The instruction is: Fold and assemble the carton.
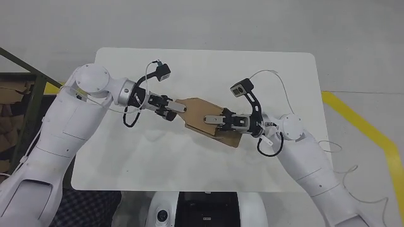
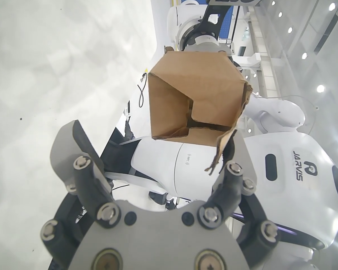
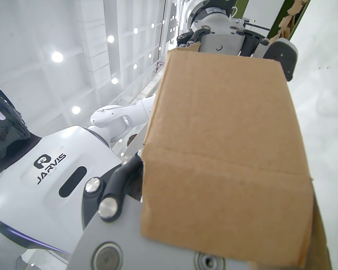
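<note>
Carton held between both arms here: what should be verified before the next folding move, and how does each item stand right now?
1. Left end effector open: ok.
2. The carton turns its open end toward it: ok.
3. Right end effector has a firm hold on the carton: ok.
4. Near flap has a clean edge: not ok, ragged.
5. The carton rests on the table: no.

Carton [image 2: 197, 96]: brown corrugated cardboard, matt, with a torn, ragged edge beside one finger of the left gripper [image 2: 155, 144]. That gripper has a brushed metal plate, glossy screw heads and matt black pads [image 2: 86, 143]. Table [image 1: 126, 157] beneath: white, smooth.
</note>
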Available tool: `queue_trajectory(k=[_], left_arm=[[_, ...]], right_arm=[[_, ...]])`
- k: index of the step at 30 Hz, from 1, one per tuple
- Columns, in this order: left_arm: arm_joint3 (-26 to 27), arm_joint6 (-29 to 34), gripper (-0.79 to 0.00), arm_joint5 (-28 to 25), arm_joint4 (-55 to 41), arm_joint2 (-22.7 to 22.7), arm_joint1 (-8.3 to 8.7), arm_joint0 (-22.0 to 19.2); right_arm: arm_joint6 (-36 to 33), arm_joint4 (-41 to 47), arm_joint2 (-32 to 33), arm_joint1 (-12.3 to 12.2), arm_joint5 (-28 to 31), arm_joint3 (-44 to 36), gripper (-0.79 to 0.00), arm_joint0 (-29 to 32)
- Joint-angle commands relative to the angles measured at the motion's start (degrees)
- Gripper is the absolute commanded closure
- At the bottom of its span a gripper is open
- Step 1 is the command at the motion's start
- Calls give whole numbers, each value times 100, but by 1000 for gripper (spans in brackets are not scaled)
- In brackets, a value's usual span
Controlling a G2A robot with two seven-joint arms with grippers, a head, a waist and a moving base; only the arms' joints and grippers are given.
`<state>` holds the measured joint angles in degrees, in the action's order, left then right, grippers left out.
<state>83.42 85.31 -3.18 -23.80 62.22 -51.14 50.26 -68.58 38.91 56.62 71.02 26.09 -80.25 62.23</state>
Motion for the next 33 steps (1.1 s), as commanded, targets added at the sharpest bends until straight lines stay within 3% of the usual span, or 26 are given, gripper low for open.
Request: queue_trajectory(k=[1,13,33], left_arm=[[-16,-13,-785,3,-27,29,7,11],[-159,-49,-785,7,-110,-1,2,22],[-106,-60,-785,103,131,-423,-88,-153]], right_arm=[[-1,0,-3,3,0,3,0,-3],[-36,9,1,15,4,-21,0,7],[-128,145,59,22,-1,-66,0,59]])
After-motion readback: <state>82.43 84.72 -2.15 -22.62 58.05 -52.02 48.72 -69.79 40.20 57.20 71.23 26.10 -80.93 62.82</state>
